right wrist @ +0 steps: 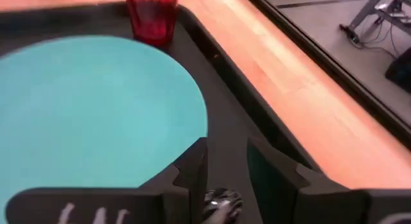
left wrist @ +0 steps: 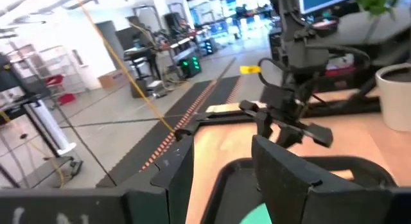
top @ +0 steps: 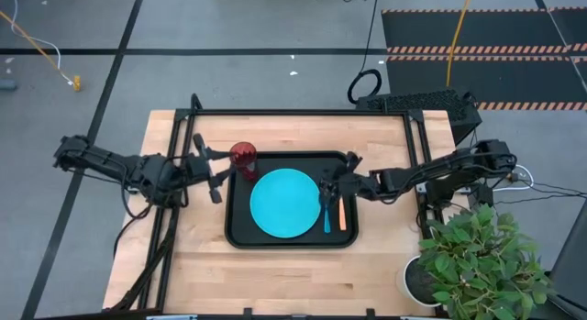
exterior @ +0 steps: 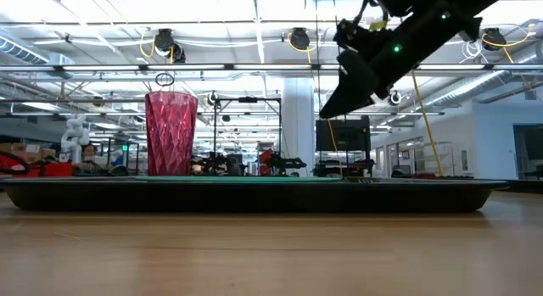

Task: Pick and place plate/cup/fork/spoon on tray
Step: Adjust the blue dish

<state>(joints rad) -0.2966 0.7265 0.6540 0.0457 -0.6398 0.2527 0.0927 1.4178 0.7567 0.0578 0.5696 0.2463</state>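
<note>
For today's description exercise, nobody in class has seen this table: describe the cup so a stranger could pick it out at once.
Find the black tray in the middle of the wooden table. The cup stands upright in the tray's corner next to the left gripper, beside the round cyan plate. It is the only tall, dark red, faceted see-through piece; the fork and spoon lie flat on the plate's other side.

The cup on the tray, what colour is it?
The cup is dark see-through red with a faceted pattern, clearest in the low view.

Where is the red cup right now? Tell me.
In the high view, the cup stands upright in the tray's far-left corner, beside the plate, near the left gripper.
</note>
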